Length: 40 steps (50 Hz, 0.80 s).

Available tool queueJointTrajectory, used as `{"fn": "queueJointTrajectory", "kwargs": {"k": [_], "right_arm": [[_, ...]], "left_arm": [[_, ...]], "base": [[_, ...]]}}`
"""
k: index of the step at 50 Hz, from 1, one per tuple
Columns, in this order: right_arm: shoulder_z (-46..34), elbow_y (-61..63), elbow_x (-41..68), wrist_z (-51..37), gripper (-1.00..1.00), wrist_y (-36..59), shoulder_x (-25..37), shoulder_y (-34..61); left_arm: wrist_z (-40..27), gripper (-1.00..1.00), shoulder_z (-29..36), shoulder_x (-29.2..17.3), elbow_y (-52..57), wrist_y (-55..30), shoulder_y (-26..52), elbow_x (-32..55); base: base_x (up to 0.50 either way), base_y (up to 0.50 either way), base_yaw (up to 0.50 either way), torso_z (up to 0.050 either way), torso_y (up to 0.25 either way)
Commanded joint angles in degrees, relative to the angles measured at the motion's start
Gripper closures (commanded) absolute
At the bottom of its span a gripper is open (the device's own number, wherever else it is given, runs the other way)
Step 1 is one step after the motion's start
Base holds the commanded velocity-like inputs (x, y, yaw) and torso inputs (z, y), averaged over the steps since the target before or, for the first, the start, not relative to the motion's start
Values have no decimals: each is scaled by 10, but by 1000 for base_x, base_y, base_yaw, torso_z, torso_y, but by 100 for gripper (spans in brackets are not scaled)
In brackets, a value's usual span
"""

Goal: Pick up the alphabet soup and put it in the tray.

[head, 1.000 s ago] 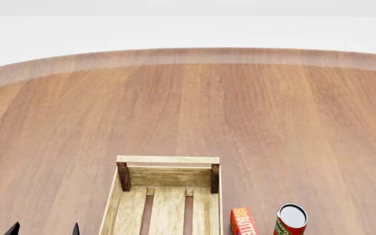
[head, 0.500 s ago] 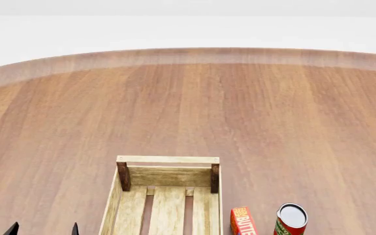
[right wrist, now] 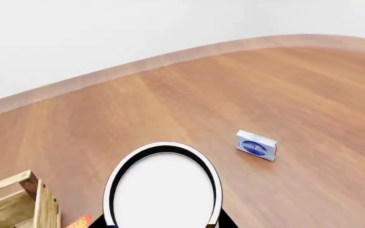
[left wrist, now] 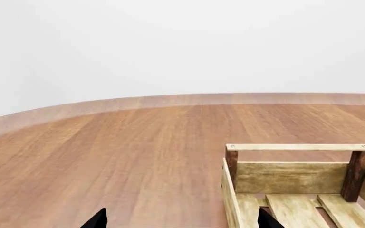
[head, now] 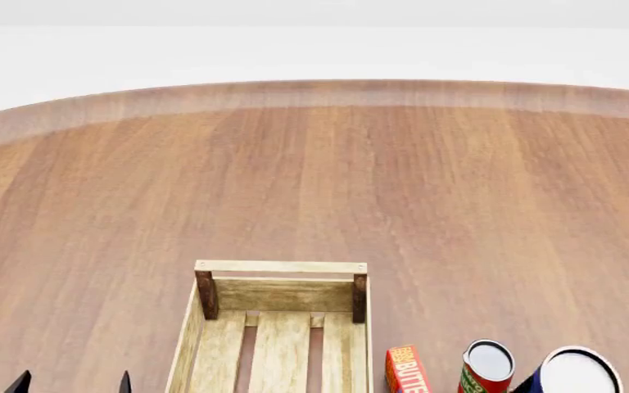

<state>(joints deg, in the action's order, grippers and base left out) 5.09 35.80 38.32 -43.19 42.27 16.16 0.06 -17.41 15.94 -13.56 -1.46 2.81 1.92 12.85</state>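
Note:
The alphabet soup (head: 575, 372), a can with a whitish top and a blue side, shows at the head view's lower right edge, to the right of the tray (head: 279, 268). In the right wrist view its white top (right wrist: 163, 187) fills the lower middle. My right gripper (right wrist: 163, 224) is shut on it, with a dark fingertip (right wrist: 225, 222) showing at each side of the can. The tray, a pale slatted crate, also shows in the left wrist view (left wrist: 296, 147) and the right wrist view (right wrist: 8, 186). My left gripper (head: 72, 382) is open and empty, left of the tray, seen also in its own view (left wrist: 181, 221).
A red-and-green can with a grey top (head: 487, 365) and an orange-red box (head: 405, 370) stand between the tray and the soup. A small white-and-blue box (right wrist: 256, 146) lies further right on the round wooden table (head: 314, 180).
The alphabet soup has come up into the head view at the lower right, where it did not show before. The left gripper and the other things have not moved.

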Motion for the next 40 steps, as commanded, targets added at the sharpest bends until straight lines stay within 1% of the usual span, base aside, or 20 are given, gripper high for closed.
{"fn": "queueJointTrajectory", "kwargs": {"k": [1,10,21,40], "right_arm": [[-40,21,2,0,100,37,-3,57],[-72,19,5,1,100,54,-8,92],[-114,-5,-9,10,100,53,-17,120],[-200,-99,-52,44,100,30,-37,171]], "left_arm": [[-2,-100,2,-2,-1,1,1,3],[-4,-100,5,-3,-4,3,2,2],[-6,-100,8,-5,-4,4,3,4],[-8,-100,11,-8,-3,5,4,11]], "base": [[0,0,0,0,0],[0,0,0,0,1],[0,0,0,0,0],[0,0,0,0,1]]}}
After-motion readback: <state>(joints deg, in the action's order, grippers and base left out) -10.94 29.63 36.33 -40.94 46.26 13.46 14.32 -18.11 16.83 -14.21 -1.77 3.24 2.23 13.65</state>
